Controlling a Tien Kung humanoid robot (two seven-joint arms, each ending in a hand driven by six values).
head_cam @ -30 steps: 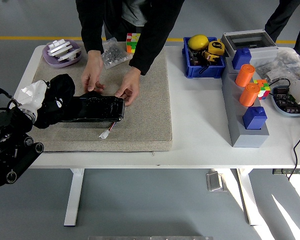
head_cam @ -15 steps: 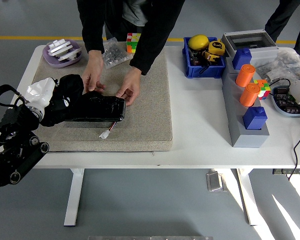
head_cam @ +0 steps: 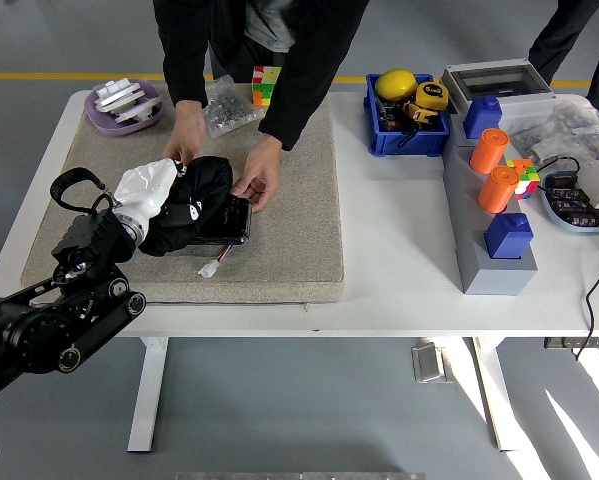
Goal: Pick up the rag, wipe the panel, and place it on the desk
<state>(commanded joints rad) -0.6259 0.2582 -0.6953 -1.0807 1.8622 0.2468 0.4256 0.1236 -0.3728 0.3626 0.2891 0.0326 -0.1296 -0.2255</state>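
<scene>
Left robot hand clenched on rag atop panel. Soft, light, bunches easily; best gripped mid-wad. Person's hands steadying at 12 o'clock.

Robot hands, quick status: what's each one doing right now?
Left hand: closed on the black rag, pressing it over the black panel.
Right hand: not in view.

Rag: your soft black cloth rag, crumpled, matt.
Panel: the glossy black flat panel, smooth.
Mat: the coarse grey-beige felt-like mat, rough, matt.
Table: the smooth white table, faintly satin.
Bin: the shiny blue plastic bin.
</scene>
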